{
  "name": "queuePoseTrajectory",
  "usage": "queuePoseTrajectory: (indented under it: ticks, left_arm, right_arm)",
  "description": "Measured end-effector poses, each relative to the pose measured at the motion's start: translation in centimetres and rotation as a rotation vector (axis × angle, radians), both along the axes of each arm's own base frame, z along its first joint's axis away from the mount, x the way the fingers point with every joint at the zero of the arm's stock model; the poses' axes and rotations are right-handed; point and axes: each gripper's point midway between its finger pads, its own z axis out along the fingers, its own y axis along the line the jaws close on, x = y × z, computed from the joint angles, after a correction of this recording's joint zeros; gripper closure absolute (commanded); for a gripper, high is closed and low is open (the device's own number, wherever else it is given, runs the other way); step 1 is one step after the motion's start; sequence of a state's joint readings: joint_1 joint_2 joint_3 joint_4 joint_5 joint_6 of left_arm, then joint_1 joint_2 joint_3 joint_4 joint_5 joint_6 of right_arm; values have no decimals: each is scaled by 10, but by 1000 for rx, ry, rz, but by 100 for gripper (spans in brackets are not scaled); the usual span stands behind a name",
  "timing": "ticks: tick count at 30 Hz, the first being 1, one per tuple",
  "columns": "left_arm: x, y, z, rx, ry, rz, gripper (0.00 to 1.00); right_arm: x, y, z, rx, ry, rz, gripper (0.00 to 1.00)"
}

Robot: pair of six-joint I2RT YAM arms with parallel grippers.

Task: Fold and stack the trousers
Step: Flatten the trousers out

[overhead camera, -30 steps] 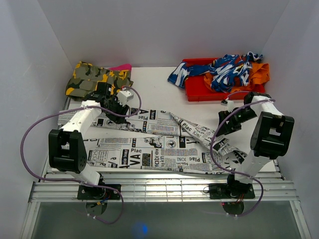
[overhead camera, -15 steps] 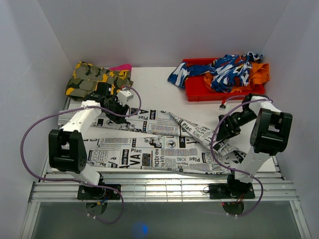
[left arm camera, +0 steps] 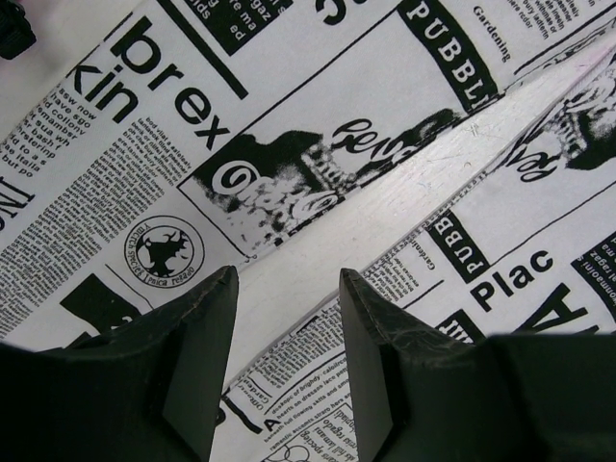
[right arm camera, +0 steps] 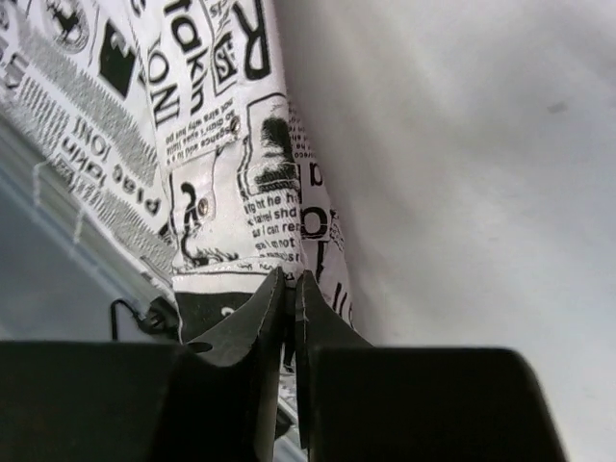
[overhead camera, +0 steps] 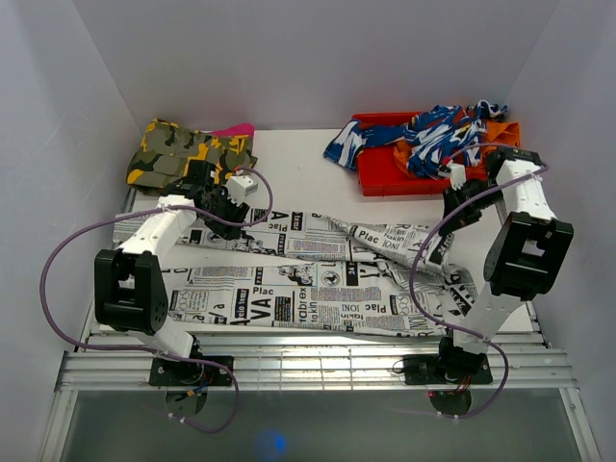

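While the trousers lie spread across the counter from left edge to right, the right end is bunched and pulled up off the surface toward the right claw. Left claw sits over the far-left part of the cloth. Yellow-green camouflage garment is in the far-left corner, well apart from the trousers. Red tray is far right, holding a blue-and-white garment and an orange cloth.

Left wrist view: left claw has its fingers apart, nothing between them. It hangs just over the trousers. A bare white strip runs diagonally between two printed panels. The tips don't touch the cloth.

Right wrist view: right claw has its fingers together, clamped on a hemmed edge of the trousers. The cloth stretches away from the tips, snaps visible on it. Grey slats show at the left.
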State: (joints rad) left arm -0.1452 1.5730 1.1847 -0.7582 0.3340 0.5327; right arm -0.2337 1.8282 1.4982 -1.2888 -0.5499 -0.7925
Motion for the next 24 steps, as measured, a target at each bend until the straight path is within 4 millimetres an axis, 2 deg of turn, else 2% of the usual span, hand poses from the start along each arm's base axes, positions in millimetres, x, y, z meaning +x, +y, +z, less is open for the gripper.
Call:
queuePoseTrajectory:
  ticks: [3, 6, 9, 11, 13, 14, 16, 17, 19, 22, 24]
  left_arm:
    - [0, 1, -1, 4, 0, 2, 43]
    - [1, 2, -2, 9, 3, 5, 43]
    - [1, 4, -5, 20, 9, 13, 43]
    - [3, 6, -7, 25, 17, 26, 43]
    - [5, 7, -10, 27, 26, 38, 43]
    - [5, 7, -10, 26, 30, 43, 43]
    - [8, 9, -11, 25, 37, 56, 43]
    - [10, 9, -12, 24, 40, 65, 43]
    - [14, 11, -12, 21, 43, 81, 42]
    - [19, 14, -13, 13, 50, 110, 42]
    - [22, 16, -14, 6, 59, 135, 42]
  right_arm:
    - [32, -13, 23, -62, -122, 5, 92]
    - [59, -28, 35, -138, -220, 10, 92]
    - [75, -42, 28, -228, -285, 37, 92]
    - [83, -51, 12, -306, -317, 64, 91]
    - [89, -56, -12, -377, -335, 94, 84]
    - [89, -57, -22, -408, -335, 104, 64]
    - [90, -61, -36, -466, -340, 122, 37]
    - [93, -63, -37, -498, -338, 115, 26]
    - [104, -69, -33, -558, -372, 102, 25]
    - [121, -77, -13, -609, -419, 56, 28]
    - [126, -76, -2, -603, -438, 42, 31]
